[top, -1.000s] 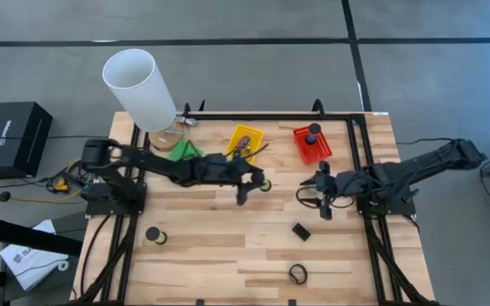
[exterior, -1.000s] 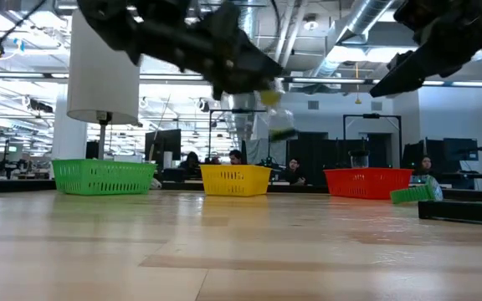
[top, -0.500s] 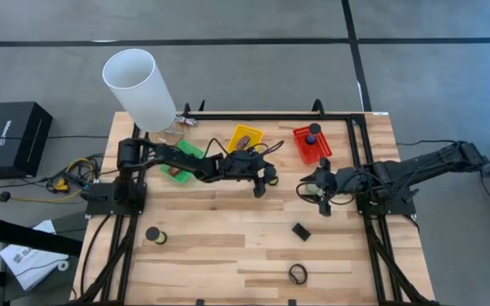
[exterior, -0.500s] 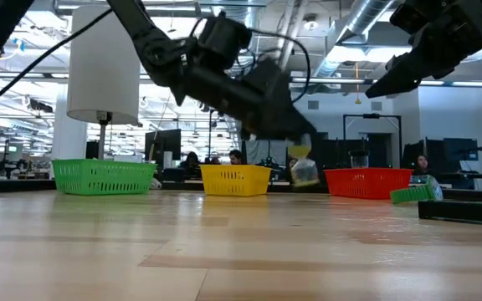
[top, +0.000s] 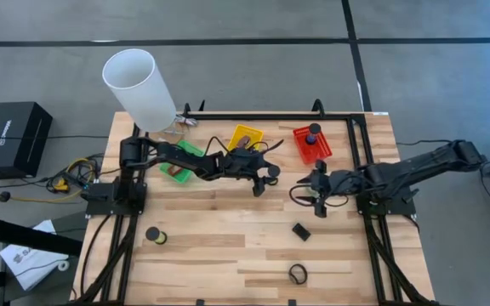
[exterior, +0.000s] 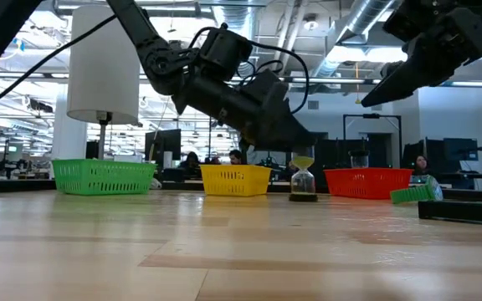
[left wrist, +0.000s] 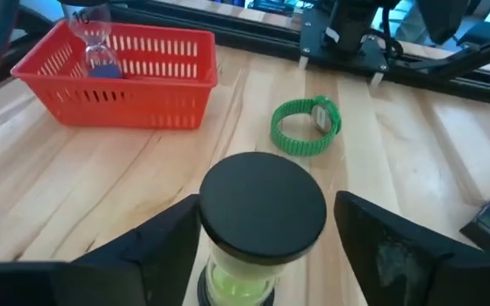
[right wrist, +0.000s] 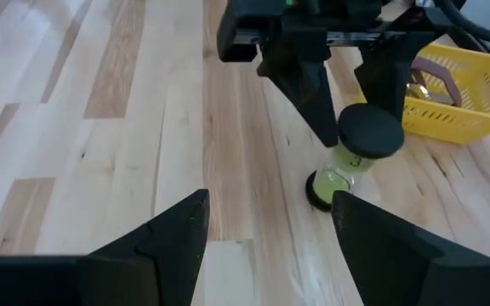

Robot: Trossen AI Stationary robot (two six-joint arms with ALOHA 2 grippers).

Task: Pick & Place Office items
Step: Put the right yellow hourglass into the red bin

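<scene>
The step in hand looks like a set-down: the left gripper (top: 263,181) has its two fingers spread on either side of a small hourglass (exterior: 303,180) that stands upright on the worktop (top: 228,246), and in the left wrist view a gap shows between each finger and the black cap, so the gripper appears to have let go and holds nothing. The hourglass stands between the yellow basket (top: 246,138) and the red basket (top: 311,144), a little nearer the robot than both, so it is in neither basket. If it is meant for a basket, the next move would call for closing on it again and lifting it over a rim; if not, the arm should rise straight up so the fingers do not tip it. The hourglass has black round caps top and bottom, a clear pinched glass body and yellow-green sand, some above and some below the waist. The right gripper (top: 320,194) hovers on the red basket's near side, fingers wide apart and empty, facing the hourglass. A green ring (left wrist: 305,126) lies on the worktop beyond the hourglass, toward the right arm.
</scene>
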